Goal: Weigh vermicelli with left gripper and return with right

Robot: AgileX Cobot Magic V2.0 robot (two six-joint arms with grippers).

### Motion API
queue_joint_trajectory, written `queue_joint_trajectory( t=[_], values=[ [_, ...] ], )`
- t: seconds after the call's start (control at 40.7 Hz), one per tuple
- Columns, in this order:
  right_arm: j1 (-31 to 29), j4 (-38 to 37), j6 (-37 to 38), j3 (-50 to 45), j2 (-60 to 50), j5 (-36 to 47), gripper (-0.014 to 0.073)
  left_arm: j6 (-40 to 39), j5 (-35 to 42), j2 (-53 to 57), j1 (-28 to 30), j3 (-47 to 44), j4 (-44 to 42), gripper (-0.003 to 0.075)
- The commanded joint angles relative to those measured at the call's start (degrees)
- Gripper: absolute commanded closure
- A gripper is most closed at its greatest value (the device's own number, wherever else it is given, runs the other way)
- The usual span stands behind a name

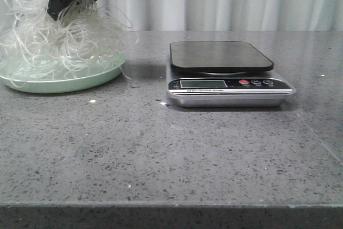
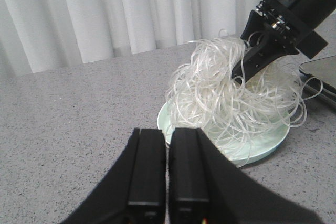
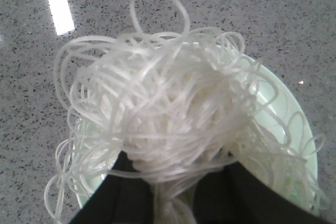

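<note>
The vermicelli (image 1: 59, 41) is a fluffy tangle of whitish strands lying on a pale green plate (image 1: 64, 81) at the far left of the table. My right gripper (image 1: 56, 9) reaches down into the tangle from above and is shut on a bunch of strands. In the right wrist view the vermicelli (image 3: 168, 103) runs between the two fingers of that gripper (image 3: 170, 182), over the plate (image 3: 286, 108). My left gripper (image 2: 167, 135) is shut and empty, low over the table a short way from the plate (image 2: 262, 148). It is out of the front view.
A silver kitchen scale (image 1: 225, 87) with a dark, bare platform (image 1: 220, 56) stands at the middle right, to the right of the plate. Its corner shows in the left wrist view (image 2: 321, 73). A white curtain hangs behind the grey speckled table.
</note>
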State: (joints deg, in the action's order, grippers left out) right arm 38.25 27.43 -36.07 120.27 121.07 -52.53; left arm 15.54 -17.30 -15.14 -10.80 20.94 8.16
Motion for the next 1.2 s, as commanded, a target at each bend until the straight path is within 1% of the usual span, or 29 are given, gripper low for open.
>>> queue_joint_trajectory(
  t=[0.0, 0.074, 0.147, 0.467, 0.516, 0.614, 0.688, 0.81, 0.859, 1.056, 1.179],
  values=[
    [-0.14, 1.58, -0.36, 1.86, -4.26, 3.21, 0.0215, -0.70, 4.82, -0.53, 0.12, 1.46, 0.34, 0.0584],
    [-0.14, 1.58, -0.36, 1.86, -4.26, 3.16, 0.0134, -0.70, 4.82, -0.53, 0.12, 1.46, 0.34, 0.0584],
    [-0.14, 1.58, -0.36, 1.86, -4.26, 2.89, 0.0104, -0.70, 4.82, -0.53, 0.12, 1.46, 0.34, 0.0584],
    [-0.91, 1.32, -0.36, 1.86, -6.26, 1.47, 0.0111, -0.70, 4.82, -0.53, 0.12, 1.46, 0.34, 0.0584],
    [-1.47, 1.32, -0.36, 1.86, -6.98, 1.47, 0.0127, -0.70, 4.82, -0.53, 0.12, 1.46, 0.34, 0.0584],
    [-2.75, 1.32, -0.36, 1.86, -8.72, 1.52, 0.0201, -0.70, 4.82, -0.53, 0.12, 1.46, 0.34, 0.0584],
    [-4.01, 1.32, -0.36, 1.86, -10.22, 1.46, 0.0283, -0.70, 4.82, -0.53, 0.12, 1.46, 0.34, 0.0584],
    [-6.63, 1.32, -0.36, 1.86, -13.14, 1.46, 0.0454, -0.70, 4.82, -0.53, 0.12, 1.46, 0.34, 0.0584],
    [-7.52, 1.32, -0.36, 1.86, -14.03, 1.52, 0.0436, -0.70, 4.82, -0.53, 0.12, 1.46, 0.34, 0.0584],
    [-11.92, 1.32, 0.49, 1.86, -17.57, 1.79, 0.0442, -0.70, 4.82, -0.53, 0.12, 1.46, 0.34, 0.0584],
    [-15.27, 0.61, 5.77, 1.81, -19.30, 1.92, 0.0442, -0.70, 4.82, -0.53, 0.12, 1.46, 0.34, 0.0584]
  ],
)
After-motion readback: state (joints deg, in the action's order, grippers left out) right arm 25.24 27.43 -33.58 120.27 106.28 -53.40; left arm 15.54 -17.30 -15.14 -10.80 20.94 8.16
